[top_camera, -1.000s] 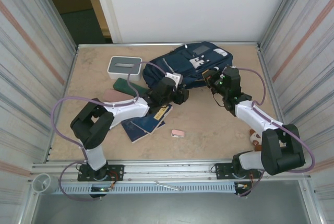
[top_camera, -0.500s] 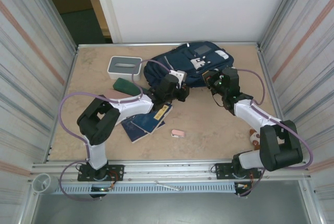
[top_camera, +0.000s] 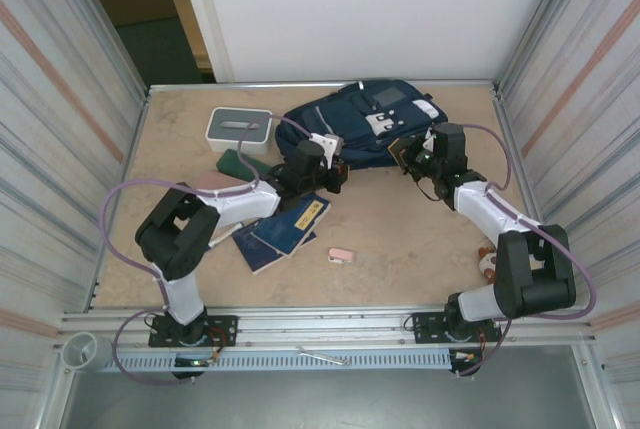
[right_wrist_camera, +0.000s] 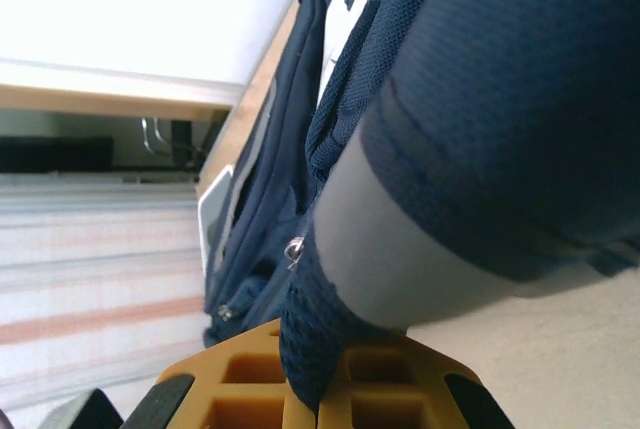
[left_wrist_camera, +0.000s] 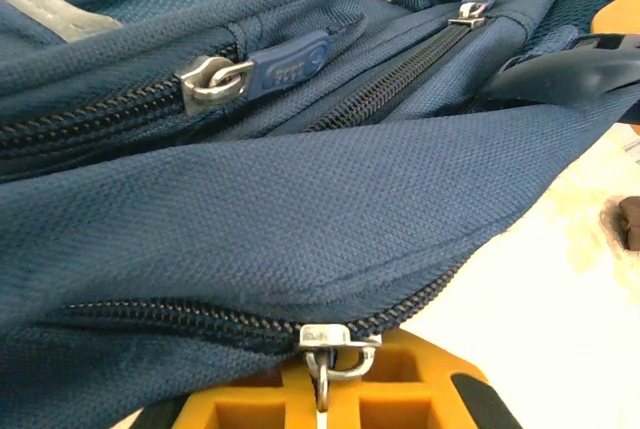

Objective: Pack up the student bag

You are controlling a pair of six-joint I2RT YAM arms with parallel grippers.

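- Since a second ago my left gripper (left_wrist_camera: 322, 401) has gone from half open to clamped, and that arm has moved only slightly at the bag's near edge.
- Nearest my bases, a small pink piece (top_camera: 342, 256) lies alone on the table. Just left of it, dark-blue booklets (top_camera: 285, 232) overlap one another beside my left forearm.
- My left jaws are drawn narrow on the metal zipper pull (left_wrist_camera: 323, 361), which hangs from its slider down between my orange fingers.
- My right gripper (right_wrist_camera: 315, 394) pinches a fold of navy fabric with a grey stripe, at the bag's near right side.
- The student bag (top_camera: 370, 119) lies at the far middle of the table, pockets up, with both grippers on its near edge.
- Left of the bag sits a dark green flat thing (top_camera: 238, 161), and beyond that a grey-and-white box (top_camera: 240, 129) close to the bag's left end. I cannot tell whether the box touches the bag.
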